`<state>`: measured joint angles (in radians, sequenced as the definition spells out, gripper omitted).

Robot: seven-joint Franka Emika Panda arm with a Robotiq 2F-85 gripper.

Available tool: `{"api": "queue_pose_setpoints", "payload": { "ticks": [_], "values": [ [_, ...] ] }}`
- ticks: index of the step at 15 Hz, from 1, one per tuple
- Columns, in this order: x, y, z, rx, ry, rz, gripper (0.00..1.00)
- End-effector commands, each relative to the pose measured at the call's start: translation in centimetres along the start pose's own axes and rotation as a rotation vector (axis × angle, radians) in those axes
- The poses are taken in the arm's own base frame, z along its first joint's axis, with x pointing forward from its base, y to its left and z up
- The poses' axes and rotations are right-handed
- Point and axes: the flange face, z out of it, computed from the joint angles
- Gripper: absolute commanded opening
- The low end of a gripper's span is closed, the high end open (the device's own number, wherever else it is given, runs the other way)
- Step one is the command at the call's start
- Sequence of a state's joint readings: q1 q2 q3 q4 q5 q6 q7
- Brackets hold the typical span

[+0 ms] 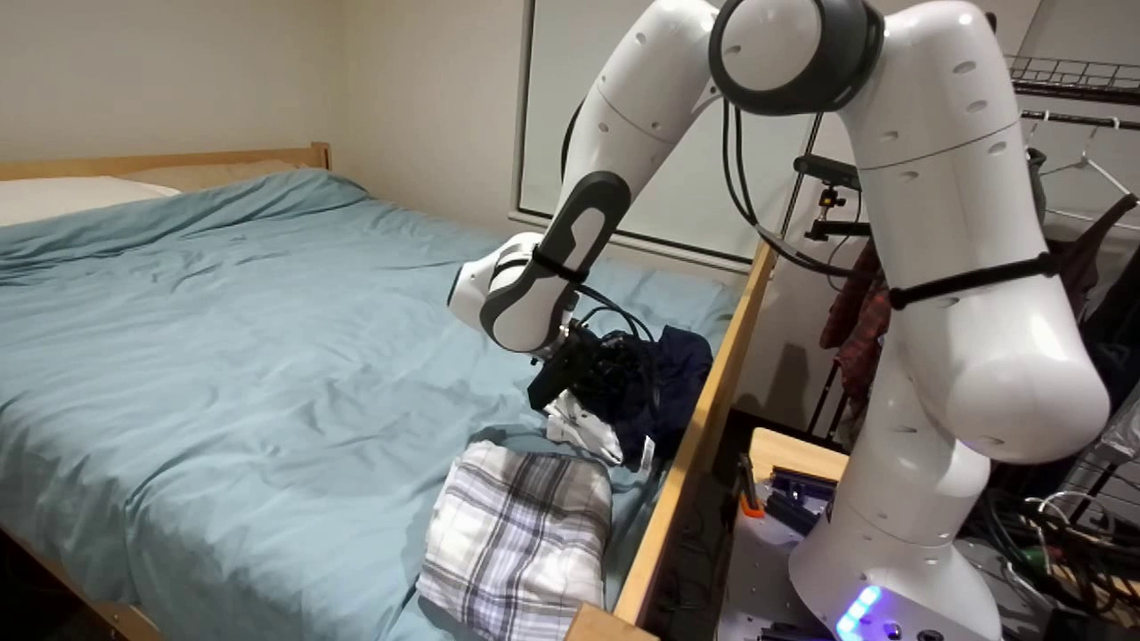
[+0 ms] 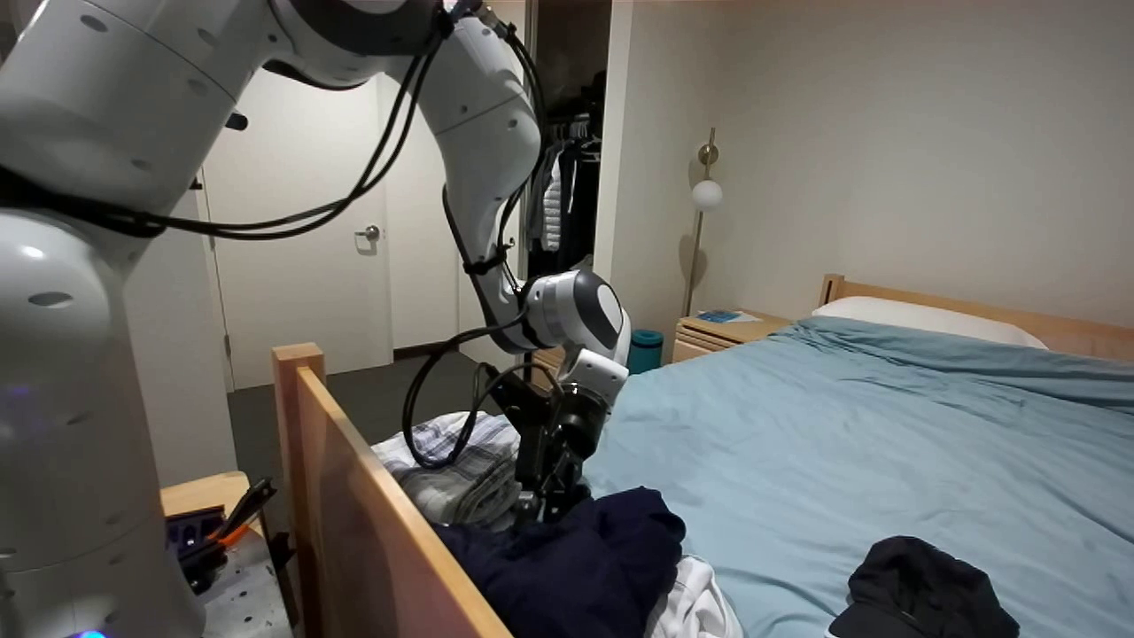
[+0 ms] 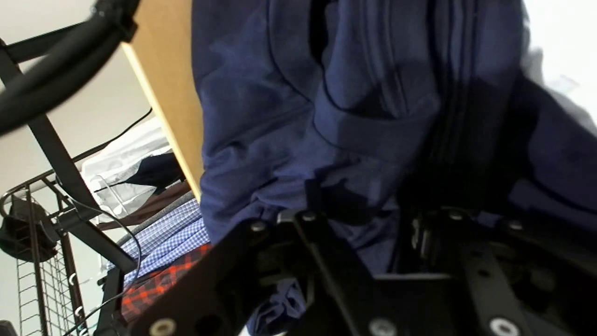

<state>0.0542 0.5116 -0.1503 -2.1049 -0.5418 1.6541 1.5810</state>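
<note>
A crumpled navy garment lies on the bed against the wooden end board; it also shows as a dark heap in an exterior view. My gripper points down into this navy cloth, its fingers apart and cloth visible in the gap. The fingertips are dark and partly lost in the folds, so whether they pinch any fabric cannot be made out. A white garment pokes out beside the navy one. Close by sits a folded plaid shirt, grey and white, also seen behind the gripper.
The wooden end board runs between the bed and the arm's base. A black cap-like item rests on the blue bedcover. Cables loop beside the wrist. Clothes hang on a rack beyond the board.
</note>
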Motion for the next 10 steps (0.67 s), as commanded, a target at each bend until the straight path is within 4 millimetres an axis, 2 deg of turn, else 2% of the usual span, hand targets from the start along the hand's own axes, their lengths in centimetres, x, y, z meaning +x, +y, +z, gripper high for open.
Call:
{"api": "queue_pose_setpoints", "payload": {
  "ticks": [1, 3, 4, 7, 10],
  "values": [
    [0.3, 0.0, -0.2, 0.017, -0.016, 0.026, 0.17],
    [0.4, 0.1, -0.5, 0.035, -0.02, 0.033, 0.04],
    [0.3, 0.3, -1.1, 0.064, -0.03, 0.039, 0.01],
    [-0.2, 1.9, -4.0, 0.2, -0.022, 0.046, 0.0],
    [-1.0, 5.4, -8.4, 0.35, 0.035, 0.05, 0.01]
  ]
}}
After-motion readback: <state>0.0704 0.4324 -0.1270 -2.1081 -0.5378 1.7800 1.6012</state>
